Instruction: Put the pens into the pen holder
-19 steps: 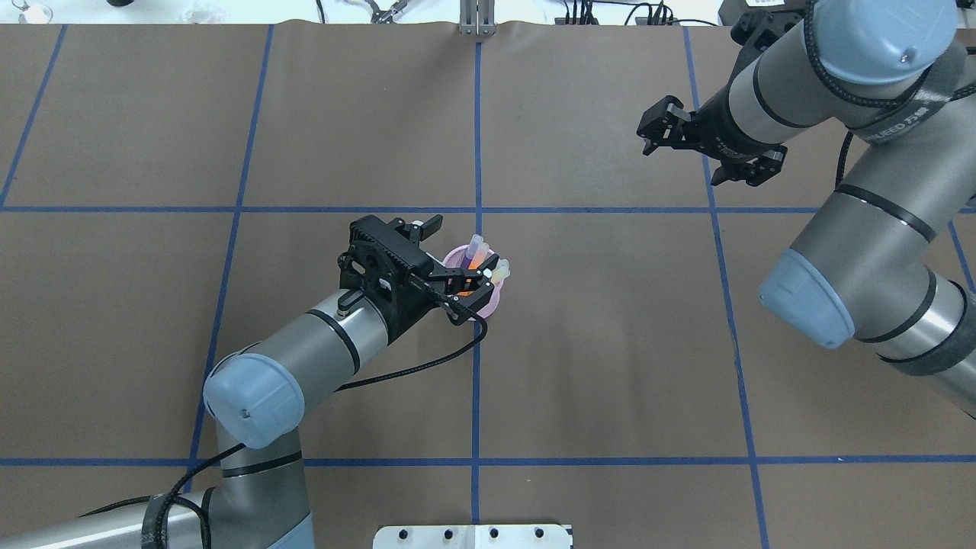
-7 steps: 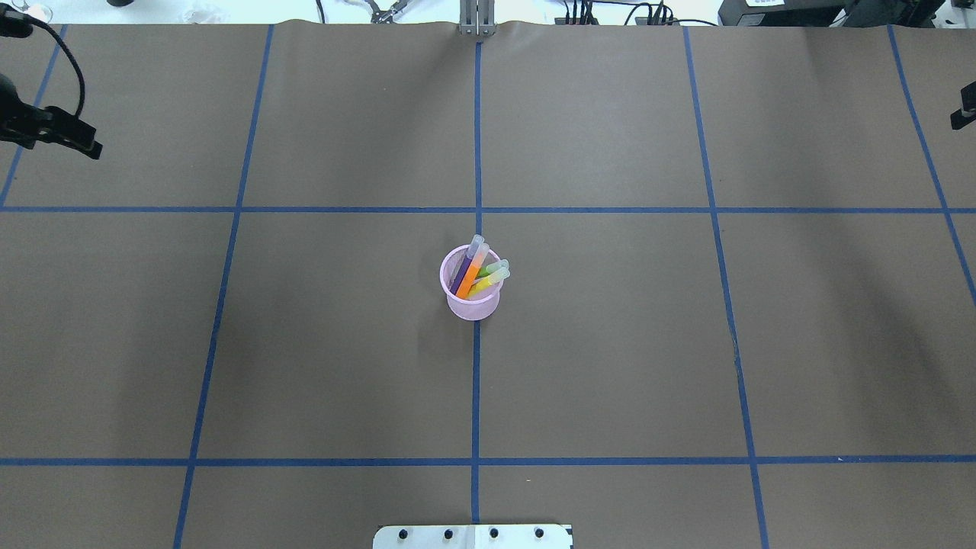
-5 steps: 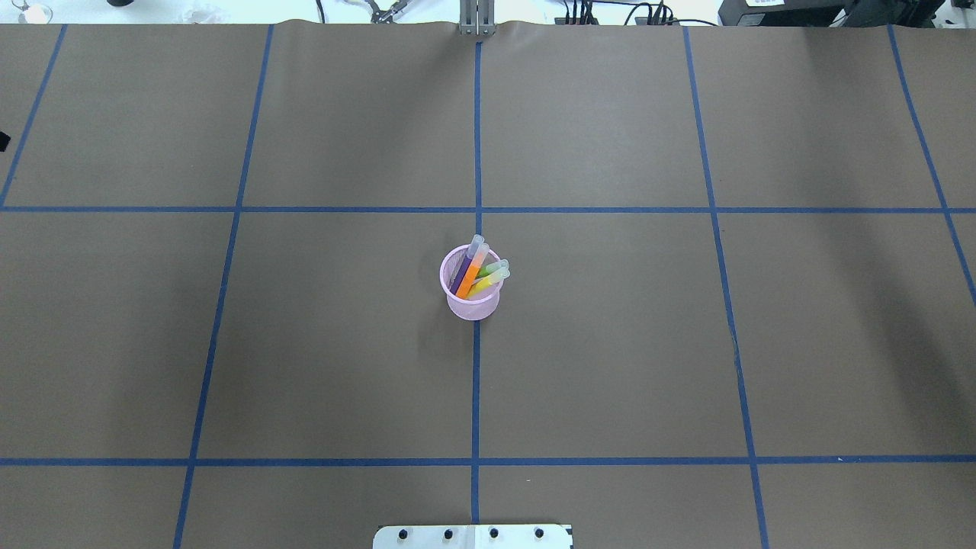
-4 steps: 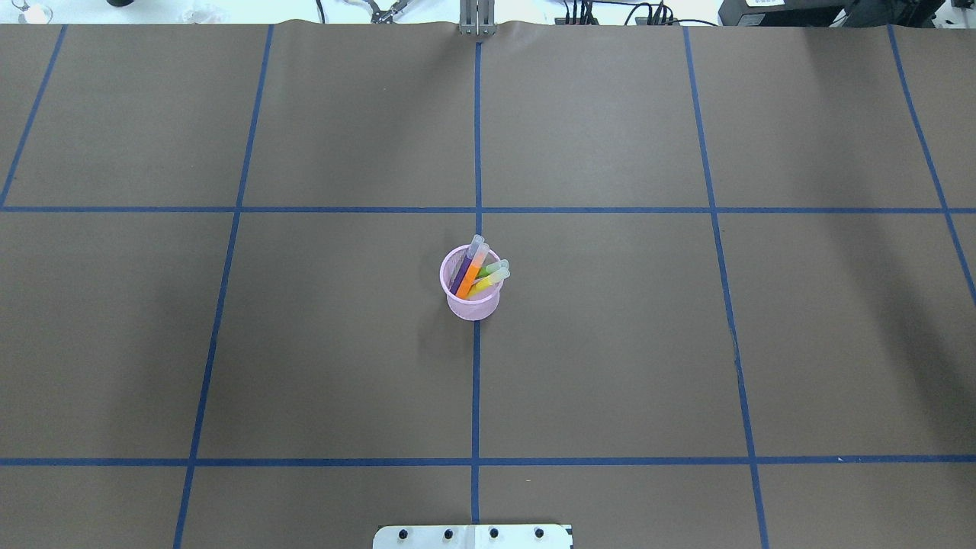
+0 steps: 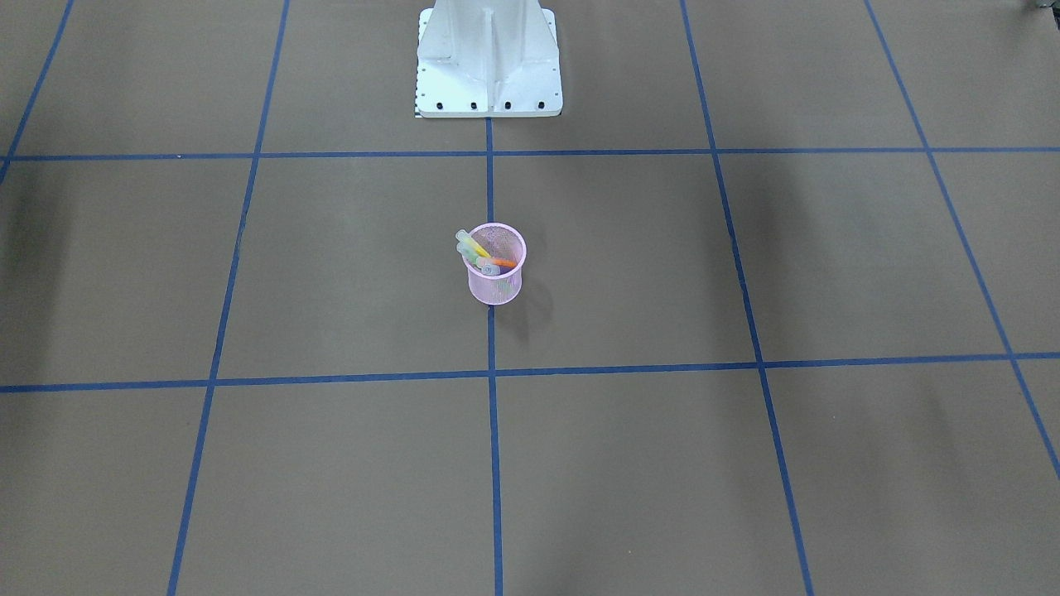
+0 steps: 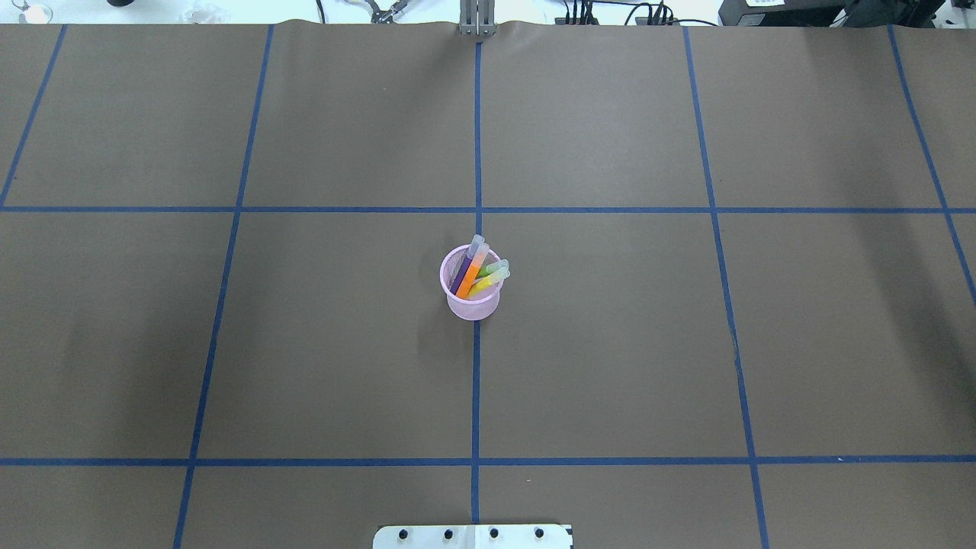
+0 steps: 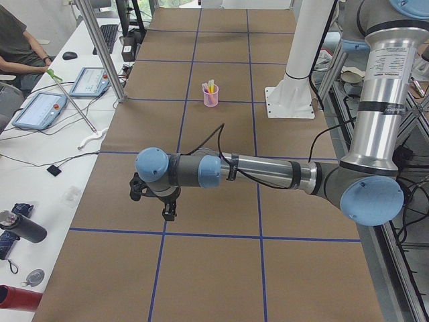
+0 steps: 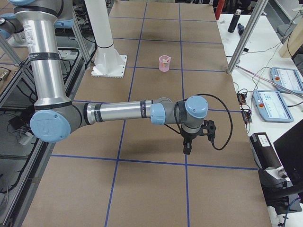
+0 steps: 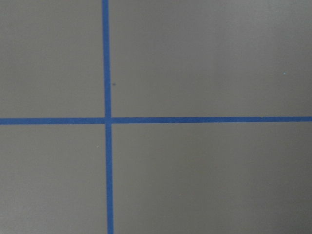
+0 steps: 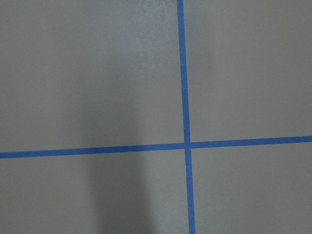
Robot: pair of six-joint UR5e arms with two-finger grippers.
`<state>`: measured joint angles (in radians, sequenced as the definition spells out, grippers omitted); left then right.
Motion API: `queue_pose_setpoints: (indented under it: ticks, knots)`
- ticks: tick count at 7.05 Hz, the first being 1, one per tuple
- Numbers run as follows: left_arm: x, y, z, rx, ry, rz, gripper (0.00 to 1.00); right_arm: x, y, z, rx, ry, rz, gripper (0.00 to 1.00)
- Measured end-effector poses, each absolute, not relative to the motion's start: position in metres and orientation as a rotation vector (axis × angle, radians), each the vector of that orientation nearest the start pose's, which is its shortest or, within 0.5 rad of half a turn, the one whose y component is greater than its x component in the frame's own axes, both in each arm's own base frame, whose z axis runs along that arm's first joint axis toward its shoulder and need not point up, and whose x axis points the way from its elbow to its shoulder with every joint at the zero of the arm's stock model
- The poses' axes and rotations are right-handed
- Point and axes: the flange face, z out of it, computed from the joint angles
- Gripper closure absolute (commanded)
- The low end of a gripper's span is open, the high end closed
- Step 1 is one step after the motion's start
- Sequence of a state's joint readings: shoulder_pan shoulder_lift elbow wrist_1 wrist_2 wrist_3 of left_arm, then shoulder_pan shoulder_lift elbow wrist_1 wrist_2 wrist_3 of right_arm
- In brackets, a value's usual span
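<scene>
The pink pen holder (image 6: 473,300) stands upright on the brown table (image 6: 625,351), astride a blue tape line (image 6: 476,381), with all four pens (image 6: 470,274) leaning inside it. The left gripper (image 7: 169,215) and the right gripper (image 8: 187,150) hang well apart from the pen holder, at opposite table ends, and their jaws are wide open. A white metal pedestal (image 7: 60,168) lies beyond the pen holder.
</scene>
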<state>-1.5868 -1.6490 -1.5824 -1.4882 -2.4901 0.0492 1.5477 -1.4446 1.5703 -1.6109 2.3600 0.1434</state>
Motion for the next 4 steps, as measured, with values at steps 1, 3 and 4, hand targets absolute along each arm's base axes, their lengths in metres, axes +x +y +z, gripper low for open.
queue_pose_setpoints:
  ticks: [1,3,4]
  knots:
    - [-0.0713,-0.5196,0.6149,0.060,0.834,0.047,0.00,0.0501,-0.5462,0.5984,0.012,-0.797,0.081,0.00]
    - [-0.0784,-0.5171,0.6161,0.076,0.740,0.055,0.00,0.0506,-0.5393,0.5990,0.016,-0.798,0.079,0.00]
    - [-0.0789,-0.5125,0.6205,0.070,0.732,0.053,0.00,0.0508,-0.5369,0.5979,0.020,-0.797,0.077,0.00]
